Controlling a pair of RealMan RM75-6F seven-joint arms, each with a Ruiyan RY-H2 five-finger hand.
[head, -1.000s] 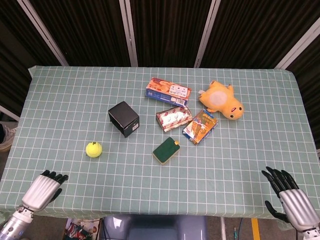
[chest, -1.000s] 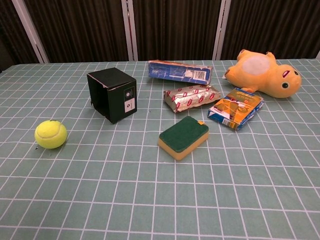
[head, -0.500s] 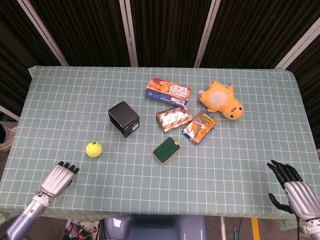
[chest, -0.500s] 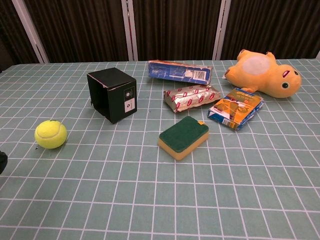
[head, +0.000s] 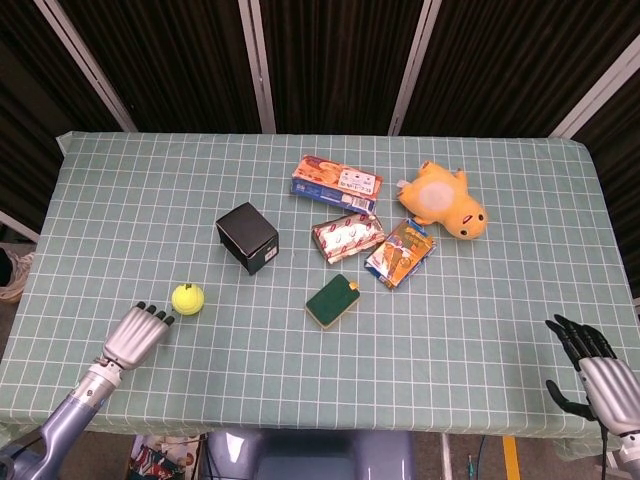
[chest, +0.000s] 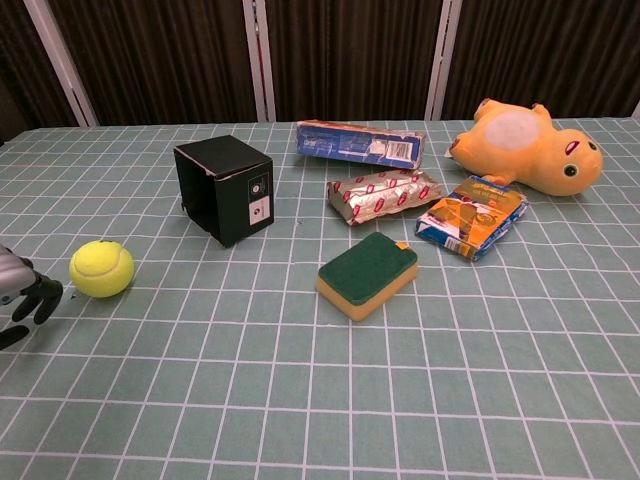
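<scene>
Since the earlier frames the left hand (head: 141, 331) has crept up from the worktop's (head: 480, 330) near edge and now sits just beside the tennis ball (head: 187, 298), fingers apart and holding nothing; whether a fingertip touches the ball is hard to tell. The right hand (head: 600, 375) has slipped back toward the near right corner, fingers spread, empty. The ball lies near the front left, well apart from the black box (head: 247, 237), with bare cloth around it
</scene>
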